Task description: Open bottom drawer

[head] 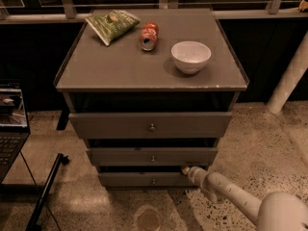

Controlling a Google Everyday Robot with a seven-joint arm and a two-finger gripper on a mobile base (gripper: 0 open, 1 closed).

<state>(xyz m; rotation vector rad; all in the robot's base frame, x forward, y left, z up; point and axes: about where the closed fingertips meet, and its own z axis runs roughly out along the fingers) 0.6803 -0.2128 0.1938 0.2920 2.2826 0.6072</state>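
The bottom drawer [144,179] is the lowest and narrowest grey front of the cabinet, with a tiny round metal knob [153,181] at its centre. It sits slightly out, with a dark gap above it. My gripper [186,170] is at the end of the white arm [226,191] coming from the lower right. Its tip is at the drawer's upper right corner, right of the knob.
Above are the middle drawer [152,156] and the wide top drawer [150,124]. On the cabinet top lie a green chip bag [112,24], a red can [148,35] on its side and a white bowl [190,57]. A laptop [10,124] stands at the left. A white pole [288,76] is at the right.
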